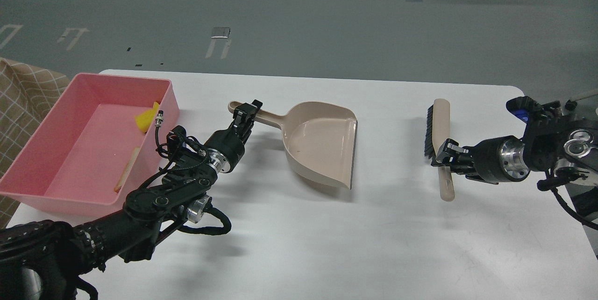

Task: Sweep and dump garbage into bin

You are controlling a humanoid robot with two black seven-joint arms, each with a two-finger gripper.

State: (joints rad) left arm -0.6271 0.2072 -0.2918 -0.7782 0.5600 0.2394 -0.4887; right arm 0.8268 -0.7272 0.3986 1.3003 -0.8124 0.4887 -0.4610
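- Surface [327,244]: a white tabletop with rounded far corners, carrying the bin; grey floor lies beyond it.
- Bin [51,197]: a shallow rectangular pink tub at the left end of the surface, its long side running away from the viewer.
- Yellow chunk [147,117]: lies inside the bin against the far right wall, partly hidden by a cable connector on the left arm.
- Bread slice [127,170]: a pale piece with a brown edge, seen nearly edge-on, lying on the bin floor along the right wall, nearer the viewer than the yellow chunk.
- Dustpan [322,143]: beige, held just above the surface right of the bin and apart from it; its open mouth faces right and its long handle points left.
- Left hand [247,112]: sits at the far end of the dustpan handle with its fingers on either side of it, holding it up.
- Brush [439,136]: beige back with black bristles along its left edge, held above the surface well to the right of the dustpan, handle toward the viewer.
- Right hand [446,153]: reaches in from the right, its fingers closed around the brush where bristles meet handle.
- Checked cloth [23,99]: a tan, grid-patterned fabric visible behind the bin at the left edge.
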